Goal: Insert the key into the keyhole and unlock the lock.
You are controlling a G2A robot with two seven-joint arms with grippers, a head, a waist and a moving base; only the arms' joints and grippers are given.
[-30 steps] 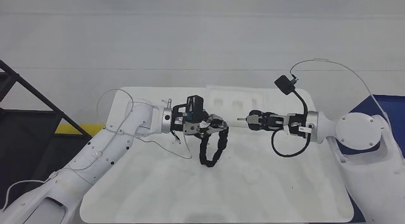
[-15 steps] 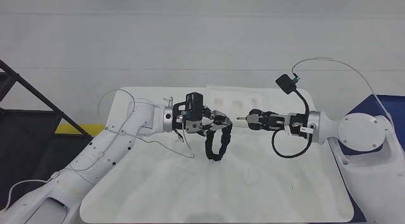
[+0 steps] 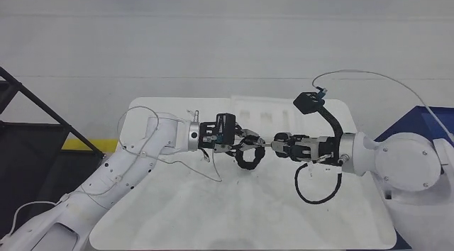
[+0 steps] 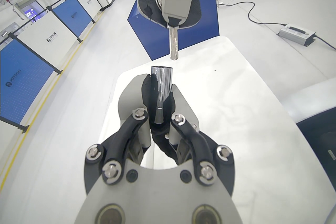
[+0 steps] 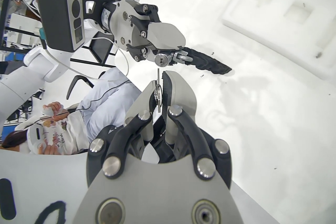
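My left gripper [image 4: 159,96] is shut on the lock [image 4: 161,86], a chrome cylinder with a black cable loop [image 3: 250,156] hanging from it above the white table [image 3: 213,208]. The cylinder's keyhole end [image 5: 162,60] faces my right gripper [image 5: 157,88]. That gripper is shut on the key [image 4: 173,43], whose ring [image 5: 158,93] sits between the fingers. The silver blade points at the cylinder, its tip a small gap short of the keyhole end. In the top view the left gripper [image 3: 237,141] and right gripper [image 3: 279,143] meet nose to nose over the table's middle.
A white foam tray [image 3: 269,113] with square pockets lies at the table's far edge, behind the grippers. The black cable [image 5: 207,63] trails off the lock to one side. A blue panel [image 3: 425,120] stands beyond the table's right edge.
Both arms have closed in: the left carried the lock rightward, its cable loop swinging up. The right brought the key leftward, and the wide gap shrank to a sliver.
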